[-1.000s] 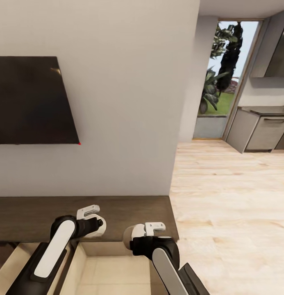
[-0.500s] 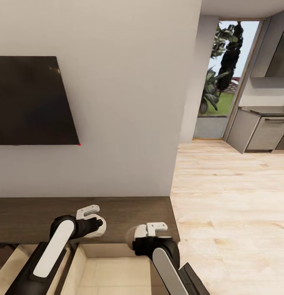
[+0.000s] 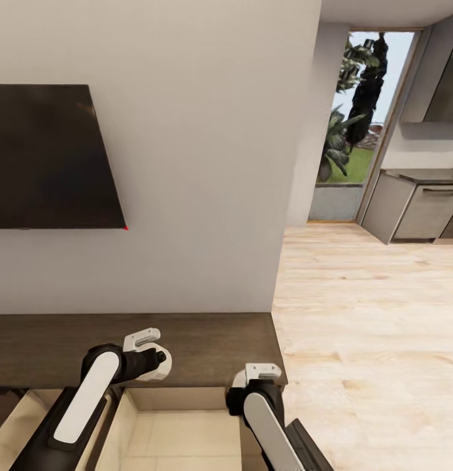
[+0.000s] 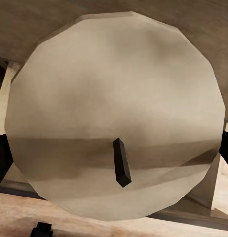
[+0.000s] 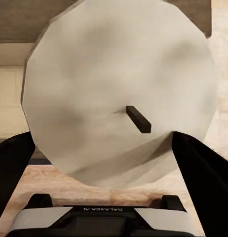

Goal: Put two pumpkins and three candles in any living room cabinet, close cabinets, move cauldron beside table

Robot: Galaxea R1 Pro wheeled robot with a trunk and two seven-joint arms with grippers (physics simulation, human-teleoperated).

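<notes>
since a second ago the right candle [image 5: 119, 94] has moved toward the cabinet's right end as the right gripper [image 3: 255, 376] carries it, clamped. left gripper [image 3: 148, 353] grips another candle [image 4: 116, 113] above the cabinet [image 3: 206, 340]. stowing step, i judge; next, lower into the drawer and release.

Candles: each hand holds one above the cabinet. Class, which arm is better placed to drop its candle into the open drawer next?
Right, probably. The right hand holds its candle at the open drawer's edge, while the left hand and its candle sit over the cabinet top.
</notes>
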